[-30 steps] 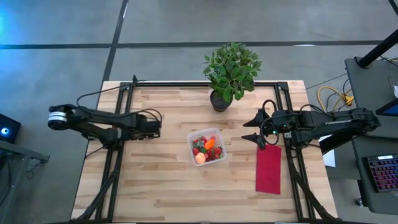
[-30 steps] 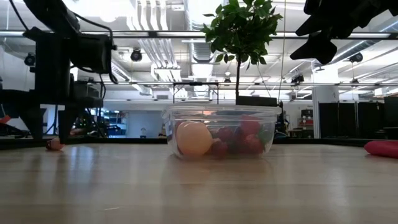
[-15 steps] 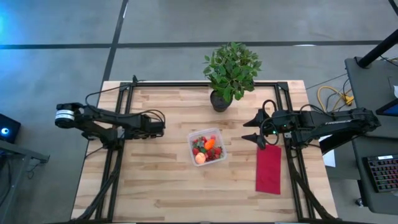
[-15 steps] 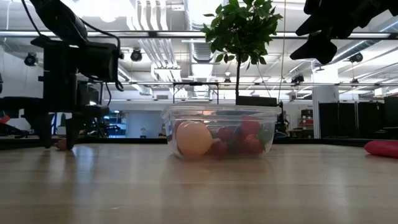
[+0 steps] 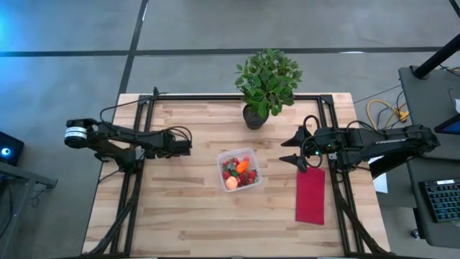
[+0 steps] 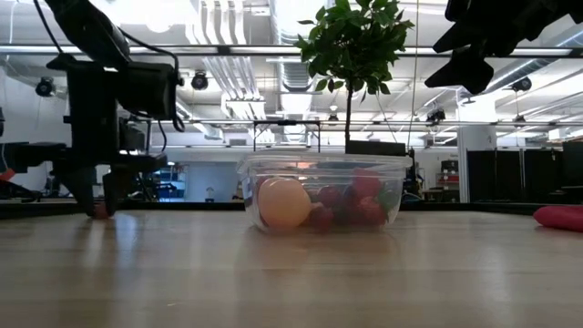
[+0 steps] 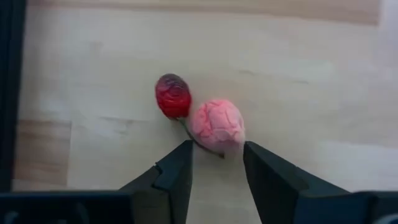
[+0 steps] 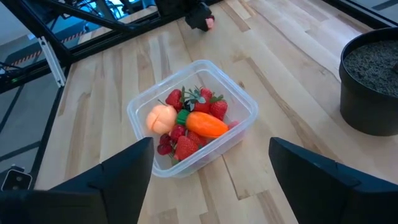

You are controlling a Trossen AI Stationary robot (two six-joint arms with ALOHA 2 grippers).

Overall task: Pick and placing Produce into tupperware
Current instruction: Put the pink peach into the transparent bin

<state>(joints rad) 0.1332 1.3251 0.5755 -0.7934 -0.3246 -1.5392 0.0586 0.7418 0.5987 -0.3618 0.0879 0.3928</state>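
The clear tupperware (image 5: 239, 170) (image 6: 323, 191) (image 8: 193, 115) stands mid-table and holds a peach-orange fruit (image 8: 160, 117), an orange carrot (image 8: 205, 123) and several red strawberries. To its left, a small dark-red piece (image 7: 172, 94) and a pale pink piece (image 7: 216, 125), joined by a thin stem, lie on the wood. My left gripper (image 5: 188, 146) (image 6: 96, 196) (image 7: 216, 158) is partly closed, lowered to the table, with a finger on either side of the pink piece; I see no touch. My right gripper (image 5: 291, 153) (image 8: 211, 180) hovers open to the right of the tupperware.
A potted leafy plant (image 5: 267, 83) stands at the far edge behind the tupperware. A red rectangular cloth (image 5: 310, 196) lies flat near the right edge, under the right arm. Bare wood shows along the near side (image 5: 215, 223).
My left gripper has moved a little toward the table's right and come down, so its fingertips now stand at the tabletop around the pink piece. The right arm and the tupperware have kept still.
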